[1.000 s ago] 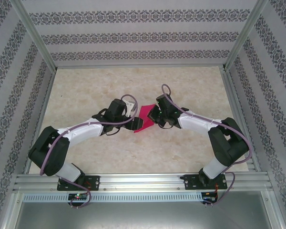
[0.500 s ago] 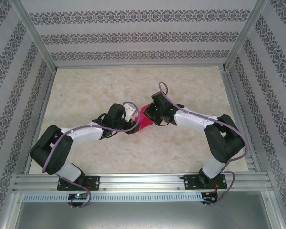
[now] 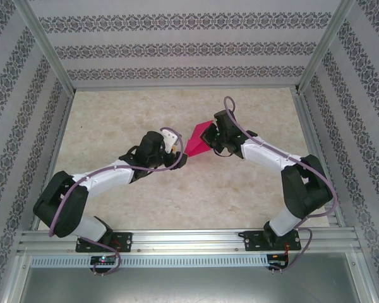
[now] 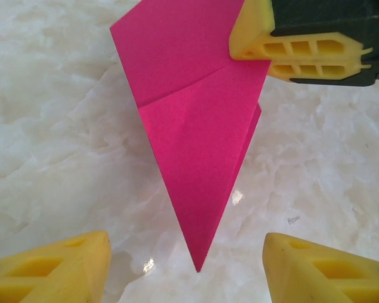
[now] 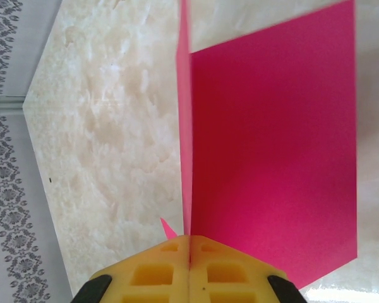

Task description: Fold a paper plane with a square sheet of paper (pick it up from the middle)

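The magenta-pink sheet of paper (image 3: 198,144) is folded into a narrow pointed shape with a crease across it. My right gripper (image 3: 212,140) is shut on its wide end and holds it above the table. In the right wrist view the paper (image 5: 271,145) stands on edge from the closed right gripper (image 5: 189,243). In the left wrist view the paper (image 4: 199,139) points its tip down between the spread fingers of my left gripper (image 4: 186,243), which is open and clear of it. The right gripper's fingers (image 4: 290,47) pinch the paper's folded middle edge.
The marble-patterned table (image 3: 132,113) lies under both arms. Patterned walls and an aluminium frame (image 3: 177,86) close it in at the back and sides. A metal rail (image 3: 189,243) runs along the near edge.
The right gripper has carried the paper back and to the right. The left gripper, earlier at the paper, has let it go and now sits just left of its tip.
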Controlling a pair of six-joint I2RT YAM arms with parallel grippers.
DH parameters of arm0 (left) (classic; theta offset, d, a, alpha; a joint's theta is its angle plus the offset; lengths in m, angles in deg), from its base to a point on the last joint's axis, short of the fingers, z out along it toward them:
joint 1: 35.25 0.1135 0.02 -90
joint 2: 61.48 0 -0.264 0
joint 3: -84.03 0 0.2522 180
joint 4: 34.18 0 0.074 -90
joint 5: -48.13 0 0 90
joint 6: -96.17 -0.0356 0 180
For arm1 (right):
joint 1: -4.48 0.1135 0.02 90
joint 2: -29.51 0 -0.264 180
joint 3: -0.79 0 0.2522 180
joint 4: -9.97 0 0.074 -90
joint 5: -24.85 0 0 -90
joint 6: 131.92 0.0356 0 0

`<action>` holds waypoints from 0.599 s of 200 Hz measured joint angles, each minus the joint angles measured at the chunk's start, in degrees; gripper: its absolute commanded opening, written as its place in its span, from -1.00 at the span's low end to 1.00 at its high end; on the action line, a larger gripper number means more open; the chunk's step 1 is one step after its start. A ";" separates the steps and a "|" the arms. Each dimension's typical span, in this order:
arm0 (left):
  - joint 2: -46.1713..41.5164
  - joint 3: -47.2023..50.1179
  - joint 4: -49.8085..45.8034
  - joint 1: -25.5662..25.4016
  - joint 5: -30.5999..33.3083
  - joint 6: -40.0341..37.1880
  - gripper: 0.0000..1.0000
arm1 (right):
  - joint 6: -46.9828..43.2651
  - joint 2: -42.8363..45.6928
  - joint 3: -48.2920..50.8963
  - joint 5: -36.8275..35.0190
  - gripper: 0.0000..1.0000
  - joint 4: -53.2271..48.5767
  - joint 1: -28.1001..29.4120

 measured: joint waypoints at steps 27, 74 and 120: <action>2.80 0.00 0.81 0.00 -0.48 0.35 0.31 | 1.03 -2.32 0.04 0.00 -1.00 0.96 1.14; 8.55 0.00 3.67 -0.28 -3.30 0.57 0.24 | 5.88 -5.70 2.03 -0.55 -1.00 2.54 4.83; 11.17 0.04 5.57 -1.57 -3.48 -0.57 0.10 | 10.73 -5.88 3.10 -1.79 -1.00 2.56 6.27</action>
